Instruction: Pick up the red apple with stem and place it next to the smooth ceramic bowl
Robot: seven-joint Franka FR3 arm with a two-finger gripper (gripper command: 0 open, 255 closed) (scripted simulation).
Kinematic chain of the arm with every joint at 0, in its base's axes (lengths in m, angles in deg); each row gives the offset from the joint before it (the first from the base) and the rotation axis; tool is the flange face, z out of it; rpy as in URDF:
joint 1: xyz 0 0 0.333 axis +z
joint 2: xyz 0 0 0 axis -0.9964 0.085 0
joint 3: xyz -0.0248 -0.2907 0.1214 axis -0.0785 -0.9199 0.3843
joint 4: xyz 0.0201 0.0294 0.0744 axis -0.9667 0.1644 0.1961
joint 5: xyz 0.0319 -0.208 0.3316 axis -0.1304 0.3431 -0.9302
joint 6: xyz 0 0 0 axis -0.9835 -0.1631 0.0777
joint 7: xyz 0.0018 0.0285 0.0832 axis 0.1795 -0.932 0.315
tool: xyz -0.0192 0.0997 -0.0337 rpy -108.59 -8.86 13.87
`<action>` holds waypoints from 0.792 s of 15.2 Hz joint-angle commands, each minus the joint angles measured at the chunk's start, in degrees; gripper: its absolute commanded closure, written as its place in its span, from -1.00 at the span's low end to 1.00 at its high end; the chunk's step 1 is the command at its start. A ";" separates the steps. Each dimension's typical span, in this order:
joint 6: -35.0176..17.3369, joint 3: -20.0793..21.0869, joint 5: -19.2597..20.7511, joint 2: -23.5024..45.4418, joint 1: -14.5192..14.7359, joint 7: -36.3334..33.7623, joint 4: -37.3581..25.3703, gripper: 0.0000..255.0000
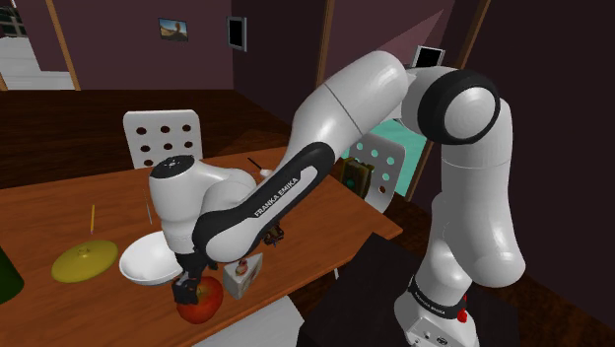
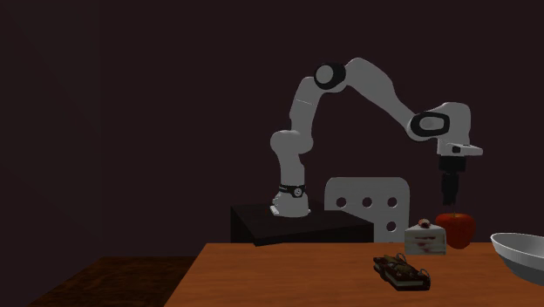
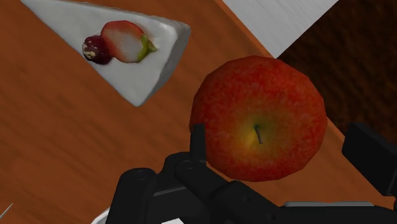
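Note:
The red apple with a short stem rests on the wooden table near its front edge, just off the white bowl. My black gripper points down over it. In the wrist view the apple lies between the fingers of the gripper. One finger is at its side and the other stands clear, so the gripper is open. In the second exterior view the gripper hangs right above the apple, with the bowl to its right.
A white cake slice topped with a strawberry sits close beside the apple, also seen as the cake slice. A yellow-green dish lies beyond the bowl. A white chair stands behind the table. A small dark object lies on the table.

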 commanded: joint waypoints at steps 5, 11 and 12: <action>6.13 0.75 -1.53 -3.99 -0.14 0.99 -2.25 -1.00; 6.13 0.75 -1.53 -3.99 -0.13 0.99 -2.25 -1.00; 6.13 0.75 -1.53 -3.99 -0.13 0.99 -2.25 -1.00</action>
